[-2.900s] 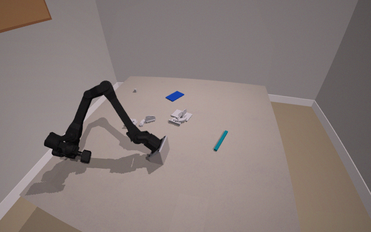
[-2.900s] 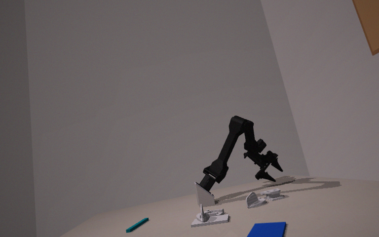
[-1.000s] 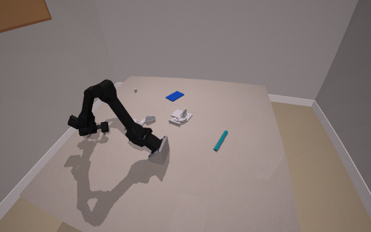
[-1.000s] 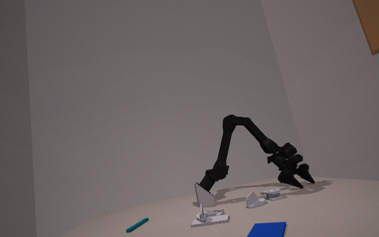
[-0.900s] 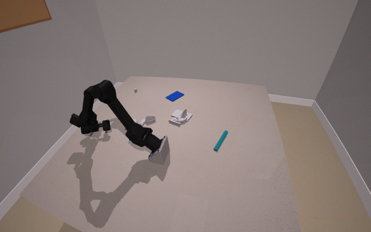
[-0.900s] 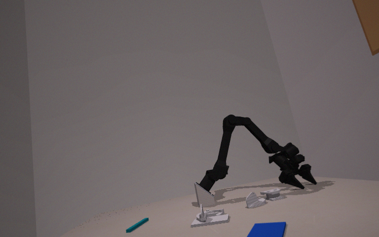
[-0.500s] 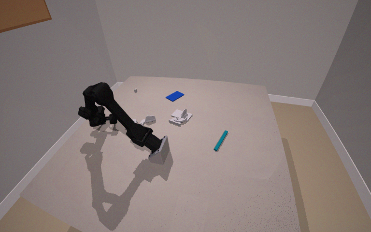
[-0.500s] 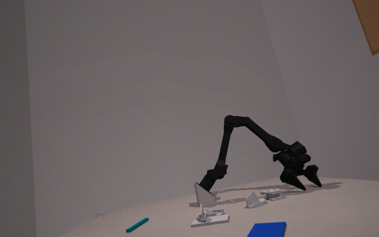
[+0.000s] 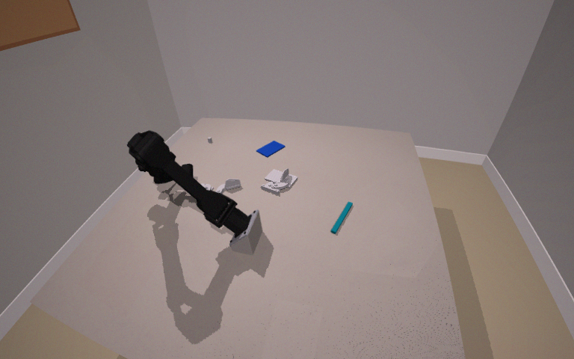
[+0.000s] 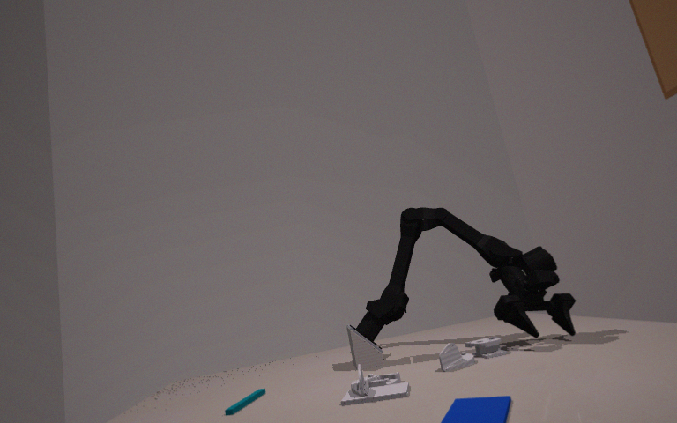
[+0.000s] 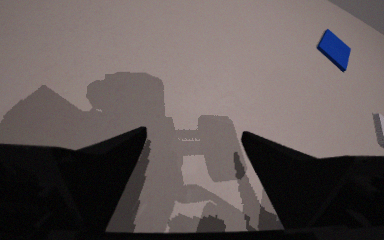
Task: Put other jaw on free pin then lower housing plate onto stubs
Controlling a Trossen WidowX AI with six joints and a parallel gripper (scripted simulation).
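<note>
The white base lies on the table with one white jaw on it, its pad standing up. The loose white jaw lies on the table between the base and my gripper. Another white part, seemingly the housing plate, lies beyond it, partly behind the arm in the top view. My gripper is open and empty, low above the table, past these parts. A sliver of a white part shows at the wrist view's right edge. Pins and stubs are too small to tell.
A blue slab lies behind the base in the top view. A teal bar lies to its front right. A small pale cylinder stands near the back left. The arm's grey wedge mount stands near the parts.
</note>
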